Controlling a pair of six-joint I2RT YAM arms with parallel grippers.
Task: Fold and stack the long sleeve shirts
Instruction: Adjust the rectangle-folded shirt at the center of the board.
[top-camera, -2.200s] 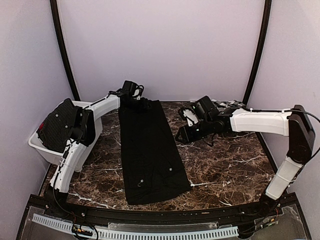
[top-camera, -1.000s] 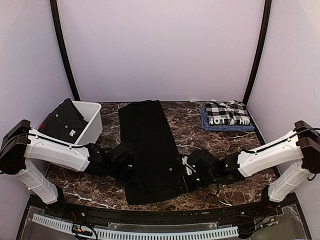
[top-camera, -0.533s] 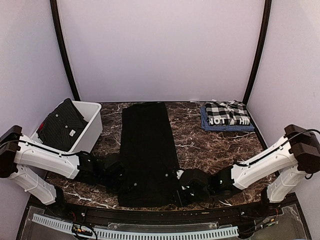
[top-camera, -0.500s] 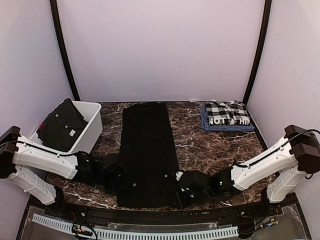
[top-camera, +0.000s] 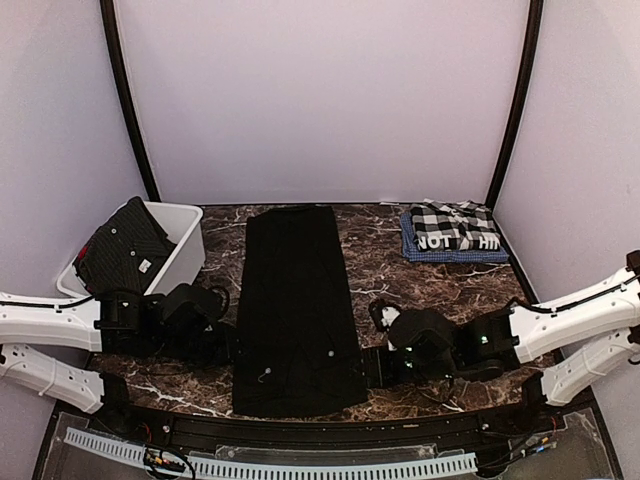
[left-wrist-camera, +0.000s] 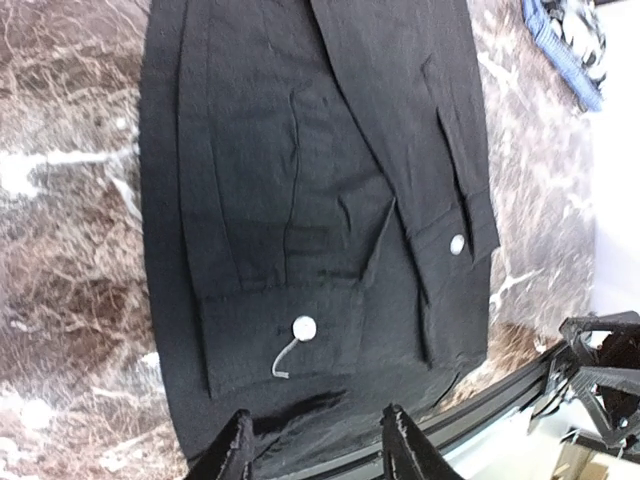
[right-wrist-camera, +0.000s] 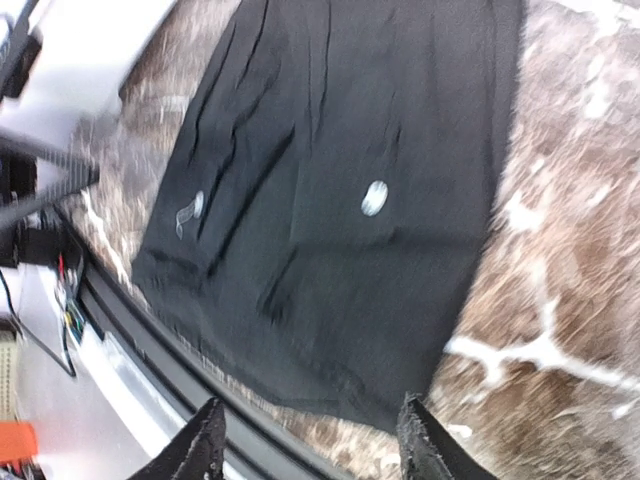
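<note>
Mid-table, a little left of centre: black shirt, folded into a long narrow strip, long axis near to far. Far end close to the back wall, near hem at the near edge of the marble table. Sleeves folded in on top, cuffs toward the near end, a white button on each, a loose thread hanging from the left one. Low at the strip's near left corner, left gripper, fingers spread, nothing pinched. At the near right corner, right gripper, fingers spread as well, no cloth between them. Both arms low across the near table, flanking the strip. Far right, well apart: folded checked shirt lettered "NOT". Far left: white bin, second black shirt bundled inside.
</note>
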